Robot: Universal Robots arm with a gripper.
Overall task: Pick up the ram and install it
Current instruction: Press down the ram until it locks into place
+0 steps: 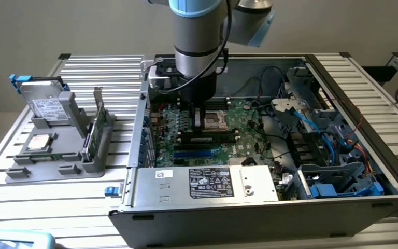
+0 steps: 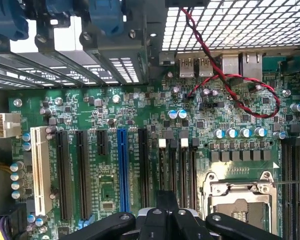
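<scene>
My gripper (image 1: 199, 124) hangs low inside the open computer case (image 1: 254, 218), over the green motherboard (image 1: 247, 129). Its black fingers are shut together, with nothing visible between them. In the wrist view the gripper (image 2: 167, 200) points down at the black memory slots (image 2: 184, 170) with white latches, beside the CPU socket (image 2: 237, 200). A long narrow dark stick, the ram (image 1: 209, 138), stands on edge in a slot just in front of the fingers in the exterior view. I cannot tell whether the fingers touch it.
A grey holder (image 1: 19, 171) on the exterior view's left carries a hard drive (image 1: 47, 104) and a green card with a bracket (image 1: 95, 132). The power supply (image 1: 206, 181) sits at the case front. Cables and blue drive cages (image 1: 330, 187) crowd the right. A red-black twisted wire (image 2: 230, 80) loops over the board.
</scene>
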